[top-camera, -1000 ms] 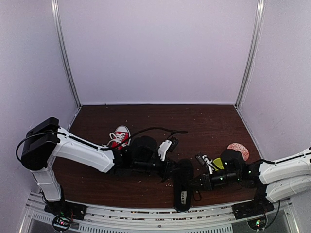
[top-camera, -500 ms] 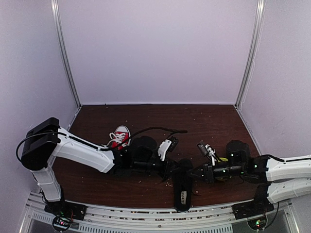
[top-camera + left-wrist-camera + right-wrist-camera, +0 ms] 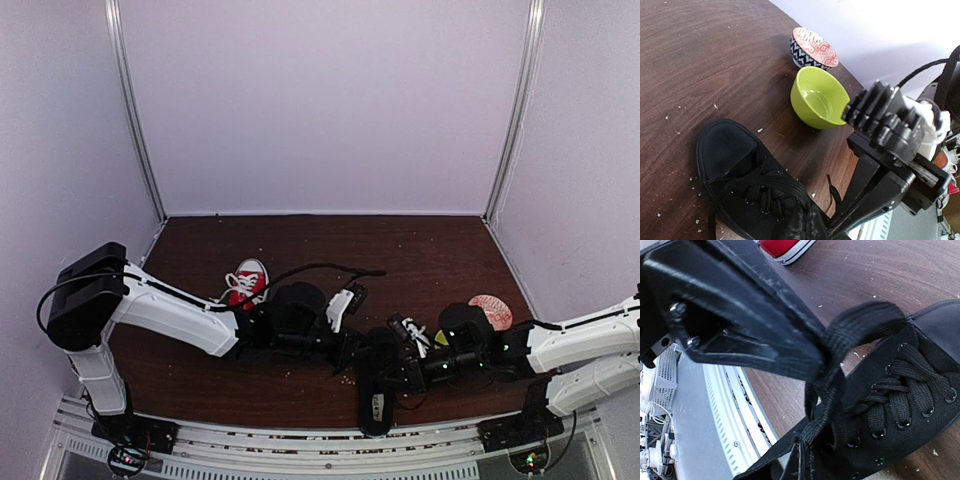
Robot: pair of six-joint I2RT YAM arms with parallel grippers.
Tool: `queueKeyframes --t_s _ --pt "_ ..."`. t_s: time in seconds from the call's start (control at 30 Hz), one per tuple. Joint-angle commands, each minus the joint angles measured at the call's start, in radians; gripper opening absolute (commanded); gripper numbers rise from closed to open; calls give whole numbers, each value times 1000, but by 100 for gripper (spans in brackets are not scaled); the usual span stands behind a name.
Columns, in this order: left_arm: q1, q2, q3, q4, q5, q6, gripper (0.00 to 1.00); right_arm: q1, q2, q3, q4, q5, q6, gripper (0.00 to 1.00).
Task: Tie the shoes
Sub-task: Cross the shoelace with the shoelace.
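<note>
The right gripper's 2 fingers are pressed together on a black lace, which bends out from their tips in a flat loop and runs down to the eyelets of the black shoe. The left gripper is also closed, low at the shoe's left side by the lacing. Whether a lace sits between its fingers cannot be told. The black shoe stands on its sole at the middle of the table, close to the near edge and between the 2 grippers. Its long axis runs near to far, with the heel opening toward the arm bases and the toe pointing away. The red sneaker lies well apart to the left, behind the left arm, with its white toe cap pointing to the far side too. A green bowl and a patterned bowl stand just beside each other, right of the black shoe. Pale crumbs dot the dark wood.
</note>
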Motion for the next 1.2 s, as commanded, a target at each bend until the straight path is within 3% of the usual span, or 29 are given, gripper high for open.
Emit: queueKeyframes --t_s 0.0,0.07,0.17,0.3,0.43,0.63,1.17 --pt "0 4 21 29 2 -21 19 6 5 29 4 39 -1 0" --pt "4 -3 4 28 7 -38 36 6 3 27 1 41 -3 0" --pt "9 -18 -17 13 30 -54 54 6 -2 23 4 41 -4 0" --pt "13 -18 -12 -36 74 -65 65 6 -5 21 7 42 -8 0" --pt "22 -11 -13 -68 83 -79 65 6 -2 19 19 38 -6 0" --pt "52 12 -58 21 132 -149 54 6 -10 19 27 24 -7 0" --pt "51 98 38 98 268 -216 55 11 1 28 29 6 -20 0"
